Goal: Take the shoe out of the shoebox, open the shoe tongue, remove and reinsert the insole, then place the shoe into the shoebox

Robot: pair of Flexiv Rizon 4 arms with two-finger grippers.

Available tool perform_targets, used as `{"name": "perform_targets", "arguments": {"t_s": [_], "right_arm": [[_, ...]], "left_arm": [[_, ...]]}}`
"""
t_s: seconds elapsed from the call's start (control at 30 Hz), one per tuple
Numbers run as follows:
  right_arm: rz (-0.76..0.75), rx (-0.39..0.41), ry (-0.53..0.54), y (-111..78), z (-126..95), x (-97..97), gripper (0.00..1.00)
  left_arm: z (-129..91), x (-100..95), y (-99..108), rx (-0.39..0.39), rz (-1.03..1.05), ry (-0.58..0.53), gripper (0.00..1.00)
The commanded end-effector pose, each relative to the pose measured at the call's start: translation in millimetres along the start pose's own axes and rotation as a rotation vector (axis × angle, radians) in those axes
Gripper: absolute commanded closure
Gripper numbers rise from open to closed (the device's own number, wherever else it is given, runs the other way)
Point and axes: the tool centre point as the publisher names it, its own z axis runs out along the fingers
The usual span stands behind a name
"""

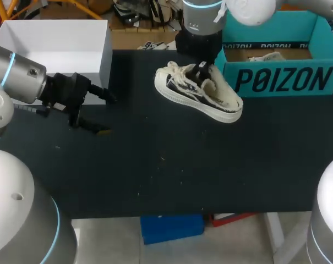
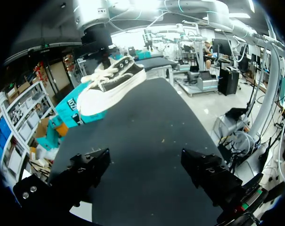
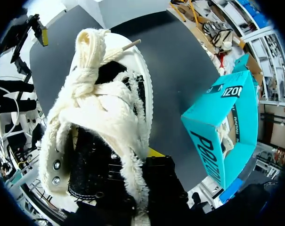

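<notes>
A cream, fleecy low shoe (image 1: 196, 93) with black side panels and thick cream laces hangs from my right gripper above the black table just left of the teal shoebox (image 1: 282, 71). My right gripper (image 1: 202, 71) comes down from the far side into the shoe's opening. In the right wrist view the shoe (image 3: 100, 117) fills the space ahead of that gripper (image 3: 142, 174), which is shut on the fleecy edge at the opening. The shoebox (image 3: 222, 132) stands open beside it. My left gripper (image 1: 107, 114) hangs open over the table's left part, holding nothing. From its wrist view the shoe (image 2: 111, 87) is far ahead of the gripper (image 2: 149, 172).
A white open box (image 1: 56, 47) stands at the far left corner, just behind my left arm. The black table top (image 1: 172, 165) stretches bare between my left gripper and the near edge. Crumpled paper lies inside the teal shoebox.
</notes>
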Motion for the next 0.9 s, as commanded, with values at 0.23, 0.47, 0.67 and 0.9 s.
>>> {"name": "perform_targets", "arguments": {"t_s": [0.23, 0.47, 0.67, 0.9], "right_arm": [[-0.875, -0.045, -0.216, -31.2, -49.0, -20.3, 1.0], [-0.973, 0.012, -0.236, -40.9, -55.8, -40.5, 1.0], [-0.973, 0.012, -0.236, -40.9, -55.8, -40.5, 1.0], [-0.973, 0.012, -0.236, -40.9, -55.8, -40.5, 1.0]], "left_arm": [[0.9, 1.4, 0.1, -0.003, 0.001, -0.004, 0.0], [0.9, 1.4, 0.1, -0.003, 0.001, -0.004, 0.0], [0.9, 1.4, 0.1, -0.003, 0.001, -0.004, 0.0], [0.9, 1.4, 0.1, -0.003, 0.001, -0.004, 0.0]]}}
